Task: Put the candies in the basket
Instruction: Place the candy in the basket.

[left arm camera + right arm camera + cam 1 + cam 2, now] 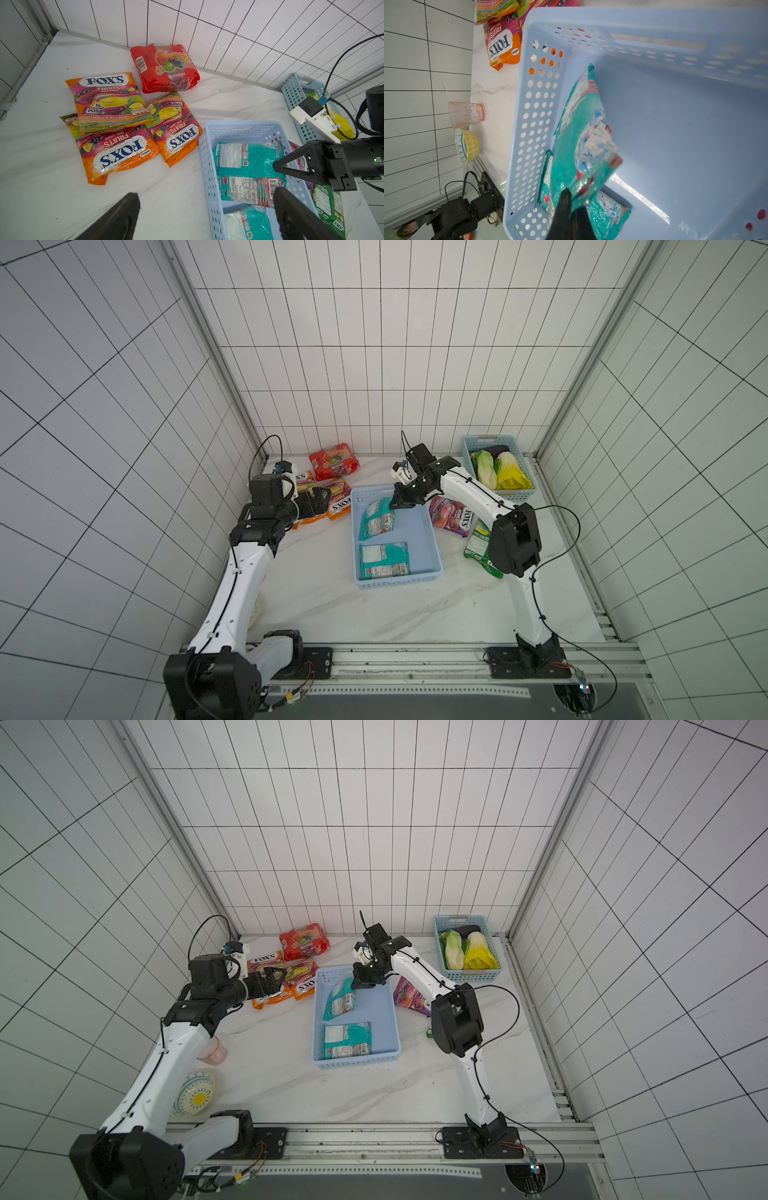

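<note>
Right hand grips teal candy bag by a corner, bag dangling beneath it inside basket; slick film may slip or drape over its side; left hand open, orange bags just ahead.

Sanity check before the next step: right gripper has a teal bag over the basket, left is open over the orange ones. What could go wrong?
1. The right gripper pinches the teal bag by one edge, near the side wall of the basket; released, it may prop against that wall.
2. The orange bags overlap, so the open left gripper might lift or drag two at once.
</note>
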Robot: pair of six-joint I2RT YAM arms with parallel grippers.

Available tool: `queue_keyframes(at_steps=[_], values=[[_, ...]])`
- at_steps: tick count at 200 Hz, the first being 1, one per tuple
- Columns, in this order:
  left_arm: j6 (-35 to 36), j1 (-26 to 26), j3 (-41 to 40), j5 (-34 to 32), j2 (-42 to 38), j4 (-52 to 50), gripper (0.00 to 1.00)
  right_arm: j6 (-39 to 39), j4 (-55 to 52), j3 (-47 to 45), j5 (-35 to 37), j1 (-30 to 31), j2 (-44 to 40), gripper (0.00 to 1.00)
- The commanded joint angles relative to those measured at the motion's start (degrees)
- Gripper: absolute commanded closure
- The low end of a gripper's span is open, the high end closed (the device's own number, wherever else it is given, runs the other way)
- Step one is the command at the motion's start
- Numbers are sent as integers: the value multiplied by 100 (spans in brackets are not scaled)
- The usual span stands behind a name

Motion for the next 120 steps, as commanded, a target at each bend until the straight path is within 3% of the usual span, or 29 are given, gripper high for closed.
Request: queue_keyframes(at_steps=[1, 120], values=[[10, 22, 50, 88, 16, 87, 2, -278, -389, 348, 308, 24, 206, 96], [-51, 37, 195, 55, 123, -15, 2, 304, -202, 527, 1366, 162, 632, 62]])
